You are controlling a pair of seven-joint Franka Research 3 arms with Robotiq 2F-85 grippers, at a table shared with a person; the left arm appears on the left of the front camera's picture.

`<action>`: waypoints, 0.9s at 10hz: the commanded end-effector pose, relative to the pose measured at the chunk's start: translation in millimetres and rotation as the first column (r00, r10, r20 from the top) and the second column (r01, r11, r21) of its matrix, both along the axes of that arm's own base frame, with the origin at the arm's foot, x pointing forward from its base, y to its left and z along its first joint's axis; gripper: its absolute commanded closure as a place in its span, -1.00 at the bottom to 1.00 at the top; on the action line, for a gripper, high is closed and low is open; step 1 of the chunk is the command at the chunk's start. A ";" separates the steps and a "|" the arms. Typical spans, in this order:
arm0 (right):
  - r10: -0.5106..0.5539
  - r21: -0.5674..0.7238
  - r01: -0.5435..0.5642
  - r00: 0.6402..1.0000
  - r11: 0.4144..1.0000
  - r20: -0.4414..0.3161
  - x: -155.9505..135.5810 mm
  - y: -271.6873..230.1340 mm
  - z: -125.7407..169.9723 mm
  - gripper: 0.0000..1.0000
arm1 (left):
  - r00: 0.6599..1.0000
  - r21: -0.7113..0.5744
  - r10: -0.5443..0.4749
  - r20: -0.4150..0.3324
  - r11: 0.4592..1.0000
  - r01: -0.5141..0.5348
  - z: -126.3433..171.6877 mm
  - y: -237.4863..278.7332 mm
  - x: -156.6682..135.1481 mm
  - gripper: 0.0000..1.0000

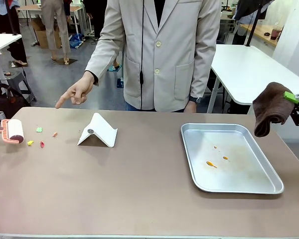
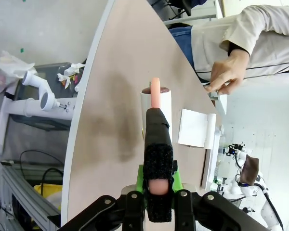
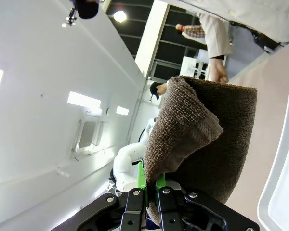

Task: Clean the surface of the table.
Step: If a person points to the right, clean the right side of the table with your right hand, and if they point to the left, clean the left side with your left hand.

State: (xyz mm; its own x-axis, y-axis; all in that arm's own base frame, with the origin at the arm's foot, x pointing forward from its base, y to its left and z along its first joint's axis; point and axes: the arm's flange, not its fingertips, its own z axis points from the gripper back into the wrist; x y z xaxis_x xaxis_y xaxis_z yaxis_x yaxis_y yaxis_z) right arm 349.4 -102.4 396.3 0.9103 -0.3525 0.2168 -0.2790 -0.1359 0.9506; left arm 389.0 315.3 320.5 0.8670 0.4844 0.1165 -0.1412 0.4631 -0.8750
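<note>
The taupe-brown table (image 1: pixel 139 189) carries a few small coloured scraps (image 1: pixel 40 137) near its far left. My left gripper (image 2: pixel 158 190) is shut on the black-wrapped pink handle of a lint roller (image 2: pixel 156 103), and the roller head (image 1: pixel 12 132) hangs just over the table's left edge beside the scraps. At the right edge my right gripper (image 1: pixel 293 99) is shut on a folded brown cloth (image 1: pixel 270 108), held up in the air above the table; the cloth (image 3: pixel 207 144) drapes over the fingers. A person's hand (image 1: pixel 74 94) points down toward the scraps.
A white folded card stand (image 1: pixel 97 131) sits left of centre. A shiny metal tray (image 1: pixel 269 186) with a few orange crumbs lies on the right half. The person in a light jacket stands at the far edge. The near middle of the table is bare.
</note>
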 end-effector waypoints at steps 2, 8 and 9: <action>0.011 0.011 -0.011 1.000 1.000 0.011 -3.6 -1.9 3.0 1.00 | 0.997 0.025 -0.001 -0.072 1.000 0.003 -4.4 -2.0 5.0 0.83; 0.011 0.011 -0.011 1.000 1.000 0.011 -3.6 -1.9 3.0 1.00 | 0.992 0.063 -0.007 -0.129 0.998 0.015 -11.3 -16.4 15.0 0.83; 0.011 0.011 -0.011 1.000 1.000 0.011 -3.6 -1.9 3.0 1.00 | 0.990 0.062 -0.015 -0.137 0.998 0.024 -13.0 -18.9 17.3 0.83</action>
State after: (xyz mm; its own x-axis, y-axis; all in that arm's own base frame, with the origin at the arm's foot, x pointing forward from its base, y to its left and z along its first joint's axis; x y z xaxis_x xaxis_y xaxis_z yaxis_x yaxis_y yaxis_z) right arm 349.4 -102.4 396.3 0.9103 -0.3526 0.2168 -0.2791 -0.1360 0.9506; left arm 405.8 302.0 312.1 0.8825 0.4678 0.0484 -0.2129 0.4891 -0.8459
